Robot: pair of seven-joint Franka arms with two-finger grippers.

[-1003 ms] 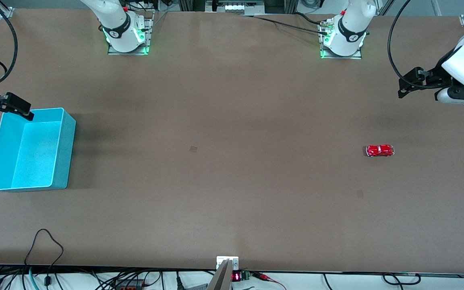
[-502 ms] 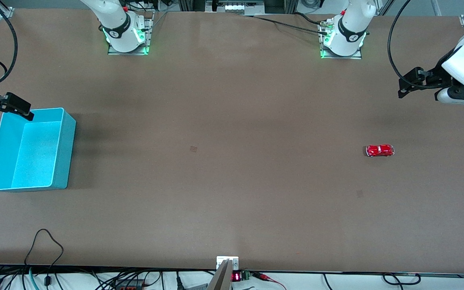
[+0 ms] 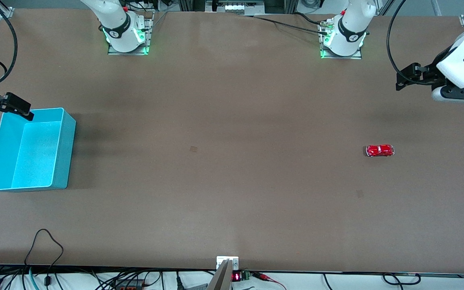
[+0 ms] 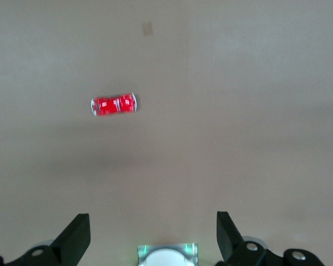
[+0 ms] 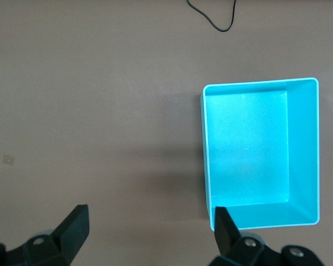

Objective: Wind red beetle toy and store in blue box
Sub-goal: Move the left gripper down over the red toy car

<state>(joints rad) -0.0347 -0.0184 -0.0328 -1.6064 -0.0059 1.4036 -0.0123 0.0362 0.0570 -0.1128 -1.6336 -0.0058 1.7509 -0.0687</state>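
Nothing is being done yet: the red toy car is lying untouched on the bench, well apart from the empty blue box. The left gripper and right gripper are being held released above the bench, the right one waiting near the box.

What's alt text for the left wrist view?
A red beetle toy lies alone on the brown table, untouched. The left claw hangs open above the table, its two dark fingers at the frame's edge.
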